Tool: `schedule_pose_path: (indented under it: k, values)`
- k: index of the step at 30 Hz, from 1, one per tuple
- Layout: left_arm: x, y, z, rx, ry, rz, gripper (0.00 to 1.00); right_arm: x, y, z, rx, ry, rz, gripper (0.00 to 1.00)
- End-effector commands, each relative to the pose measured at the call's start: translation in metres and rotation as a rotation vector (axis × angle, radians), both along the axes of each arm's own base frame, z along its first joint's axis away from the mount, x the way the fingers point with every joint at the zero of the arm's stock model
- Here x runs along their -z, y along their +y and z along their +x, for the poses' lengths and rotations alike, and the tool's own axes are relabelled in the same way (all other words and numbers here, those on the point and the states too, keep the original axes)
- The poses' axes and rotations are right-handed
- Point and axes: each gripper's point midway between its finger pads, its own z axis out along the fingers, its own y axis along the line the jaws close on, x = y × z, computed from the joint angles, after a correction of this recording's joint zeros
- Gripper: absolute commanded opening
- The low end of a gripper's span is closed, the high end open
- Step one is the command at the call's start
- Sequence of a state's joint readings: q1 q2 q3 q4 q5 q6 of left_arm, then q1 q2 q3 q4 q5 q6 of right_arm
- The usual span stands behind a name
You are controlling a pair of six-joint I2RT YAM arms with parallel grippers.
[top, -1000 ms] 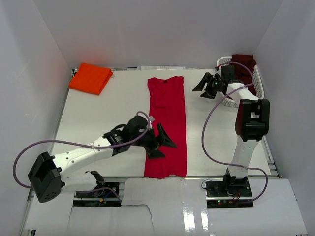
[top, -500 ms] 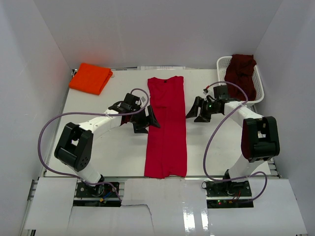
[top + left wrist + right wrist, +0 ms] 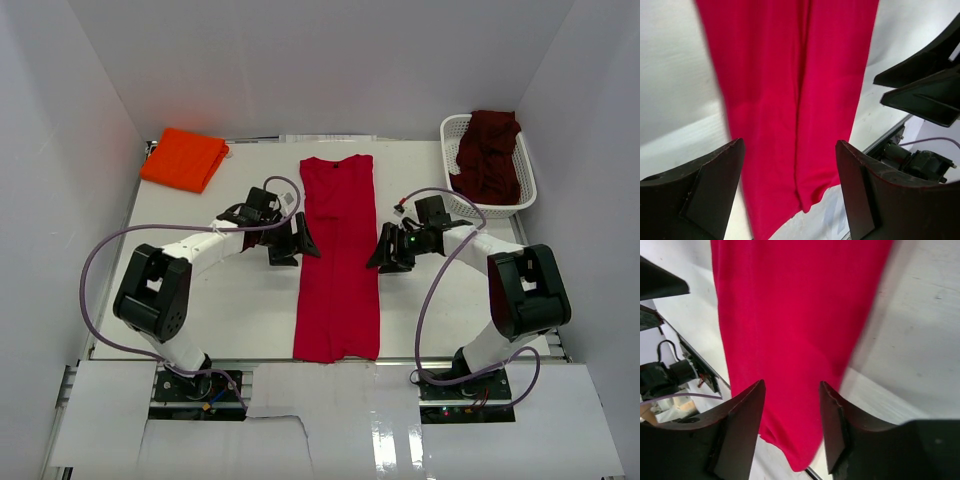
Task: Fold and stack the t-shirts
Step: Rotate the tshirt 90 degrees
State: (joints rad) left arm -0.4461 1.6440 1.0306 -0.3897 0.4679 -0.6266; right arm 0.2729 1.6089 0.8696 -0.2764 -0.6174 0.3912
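- The red t-shirt [image 3: 338, 255] lies flat in a long, narrow strip on the table [image 3: 200, 300], collar at the far end.
- The left gripper [image 3: 297, 245], jaws spread and empty, hovers at the red t-shirt's left edge, about midway along.
- The right gripper [image 3: 383, 250], jaws parted with nothing between them, hovers at its right edge, opposite.
- The orange t-shirt [image 3: 184, 158] lies folded well off to its far left.
- The maroon t-shirt [image 3: 488, 150] is heaped in a white basket [image 3: 452, 130] to its far right.
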Motion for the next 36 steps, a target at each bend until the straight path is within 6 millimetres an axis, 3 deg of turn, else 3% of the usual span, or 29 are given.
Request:
schedule_pose_path:
  k: [1, 2, 4, 5, 6, 7, 8, 17, 23, 36]
  values:
    - [-0.025, -0.022, 0.016, 0.084, -0.080, -0.116, 0.83, -0.013, 0.013, -0.001, -0.027, -0.042, 0.052, 0.52]
    - [-0.030, -0.025, 0.020, 0.088, -0.098, -0.129, 0.81, -0.013, 0.014, 0.001, -0.026, -0.044, 0.055, 0.48]
    - [-0.038, -0.033, 0.025, 0.113, -0.142, -0.175, 0.60, -0.016, 0.019, 0.004, -0.029, -0.049, 0.065, 0.23]
    - [-0.041, -0.035, 0.028, 0.121, -0.159, -0.186, 0.44, -0.014, 0.021, 0.005, -0.031, -0.044, 0.073, 0.12]
    - [-0.042, -0.037, 0.030, 0.128, -0.169, -0.198, 0.14, -0.014, 0.022, 0.008, -0.029, -0.046, 0.075, 0.08]
    - [-0.039, -0.039, 0.032, 0.130, -0.169, -0.204, 0.03, -0.013, 0.023, 0.009, -0.031, -0.045, 0.078, 0.08]
    - [-0.036, -0.040, 0.033, 0.133, -0.159, -0.204, 0.00, -0.013, 0.026, 0.011, -0.035, -0.048, 0.085, 0.08]
    - [0.007, -0.051, 0.036, 0.163, -0.090, -0.237, 0.00, 0.008, 0.045, 0.023, -0.058, -0.029, 0.179, 0.08]
    - [0.020, -0.053, 0.042, 0.145, -0.100, -0.243, 0.00, 0.017, 0.055, 0.028, -0.073, -0.025, 0.243, 0.08]
    - [0.061, -0.042, 0.046, 0.083, -0.071, -0.153, 0.00, 0.045, 0.055, 0.037, -0.051, 0.006, 0.194, 0.08]
